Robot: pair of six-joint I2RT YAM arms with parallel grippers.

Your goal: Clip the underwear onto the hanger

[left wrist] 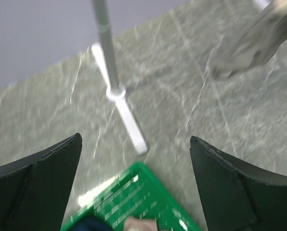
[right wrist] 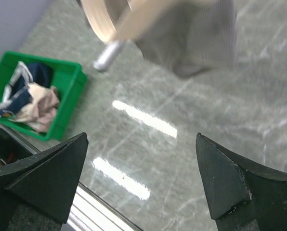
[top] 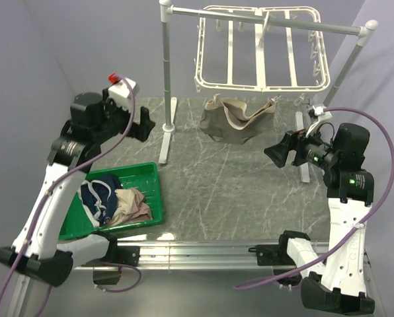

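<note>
From above, the white drying hanger (top: 258, 59) hangs on the pole rack (top: 165, 79) at the far side of the marble table (top: 236, 198). The taupe underwear (top: 231, 125) hangs below the hanger's near edge, its two upper corners up at the clips and its body sagging between them. The left gripper (top: 144, 125) is in the air left of the rack's left post. The right gripper (top: 276, 153) is near the underwear, to its right and nearer. A green bin (top: 158, 195) at near left holds a navy garment (top: 94, 191) and a pinkish-beige garment (top: 131, 205).

In the left wrist view, the fingers (left wrist: 37, 187) stand wide apart with nothing between them, above the bin's far corner and the rack's foot. The underwear is a blur at far right.

In the right wrist view, the fingers (right wrist: 42, 178) are likewise spread and empty, with the blurred underwear at the top and the bin at left
</note>
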